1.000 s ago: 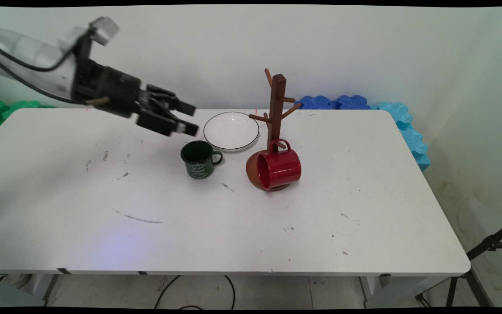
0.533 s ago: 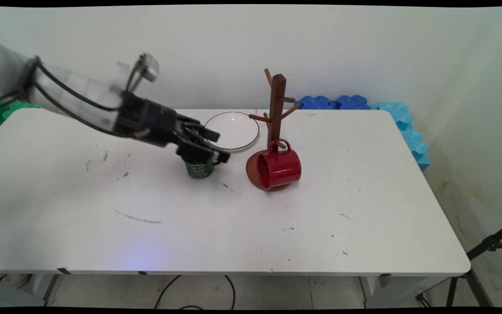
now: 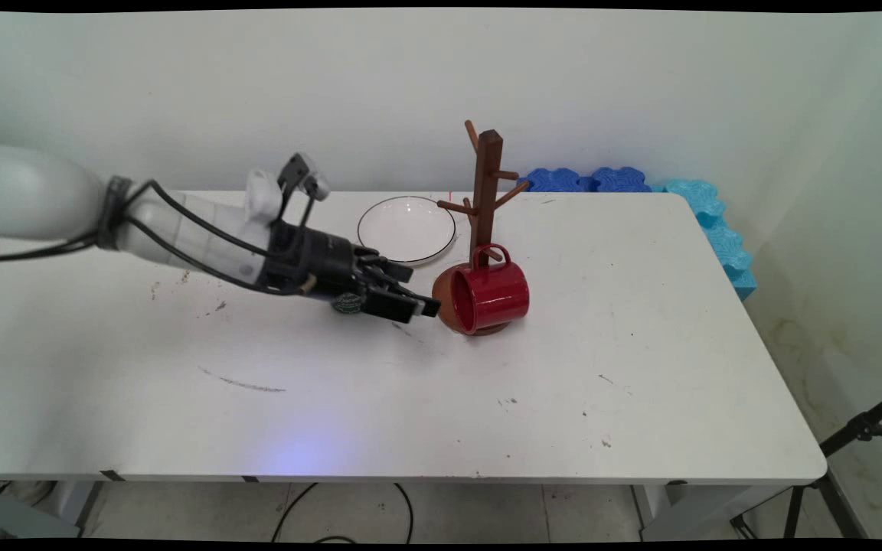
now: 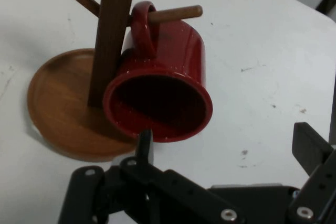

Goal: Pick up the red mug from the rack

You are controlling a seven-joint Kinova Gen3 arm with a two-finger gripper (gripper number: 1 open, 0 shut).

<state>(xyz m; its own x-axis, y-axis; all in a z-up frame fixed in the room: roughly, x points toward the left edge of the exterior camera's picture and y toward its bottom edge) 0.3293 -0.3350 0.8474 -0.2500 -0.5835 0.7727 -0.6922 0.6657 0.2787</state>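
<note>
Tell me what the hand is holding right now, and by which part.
Nothing is held. The hand is open, its fingers spread, low over the table just short of the red mug, whose handle hangs on a peg of the wooden mug tree.

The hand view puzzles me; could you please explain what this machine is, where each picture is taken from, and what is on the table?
The machine is a white robot arm ending in a black two-finger gripper. The main view comes from a fixed camera looking down across the white table. The hand view comes from a camera on the arm's hand, looking out along the gripper, so its fingers rise from the bottom edge.

On the table stand a wooden mug tree with a red mug hanging by its handle from a low peg, and a white plate. A green object is mostly hidden behind the hand. The gripper is open and holds nothing; it is low over the table and points at the red mug's mouth.
</note>
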